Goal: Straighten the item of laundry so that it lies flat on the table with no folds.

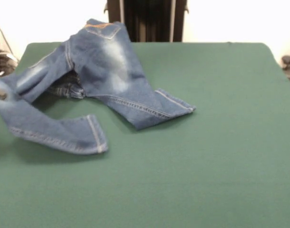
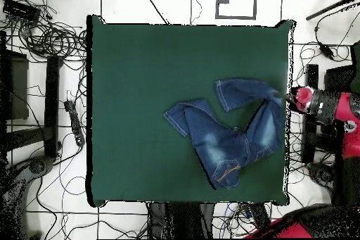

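- Most of the dark green felt-covered surface (image 1: 207, 166) in front is bare.
- Small faded blue denim jeans (image 1: 107, 71) lie crumpled, one leg doubled back.
- At that fold, by the surface's edge, the red-and-black hand (image 2: 294, 99) meets the cloth; its grip I cannot tell.

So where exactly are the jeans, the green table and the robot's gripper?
jeans (image 1: 111, 61): front view, on the faded thigh patch.
table (image 1: 221, 156): front view, on bare green cloth.
gripper (image 2: 294, 98): overhead view, at its tip by the table's edge.

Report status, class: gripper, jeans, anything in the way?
Gripper at table's edge, against one jeans leg; finger state unreadable. Jeans crumpled, one leg bent back on itself, not flat. Nothing else on the felt.
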`<state>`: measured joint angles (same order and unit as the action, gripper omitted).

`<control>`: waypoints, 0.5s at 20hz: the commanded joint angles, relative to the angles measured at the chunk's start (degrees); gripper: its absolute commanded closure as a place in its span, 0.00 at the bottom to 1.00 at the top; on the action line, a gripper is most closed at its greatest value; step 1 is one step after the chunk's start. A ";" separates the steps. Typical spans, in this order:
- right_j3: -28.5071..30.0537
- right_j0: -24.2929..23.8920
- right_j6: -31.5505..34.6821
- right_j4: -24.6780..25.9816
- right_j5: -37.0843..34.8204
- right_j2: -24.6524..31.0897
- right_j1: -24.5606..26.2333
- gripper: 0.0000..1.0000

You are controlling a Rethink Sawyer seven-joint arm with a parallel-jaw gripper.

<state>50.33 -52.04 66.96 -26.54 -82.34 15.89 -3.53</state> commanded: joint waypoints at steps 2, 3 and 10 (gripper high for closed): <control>-22.39 5.40 18.57 -0.80 -11.22 9.01 3.86 1.00; -23.49 5.46 17.96 -0.35 -11.79 9.29 3.82 1.00; -29.04 5.40 6.99 7.22 -6.32 12.25 3.83 1.00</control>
<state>30.25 -49.96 68.18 -23.10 -89.65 19.37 0.61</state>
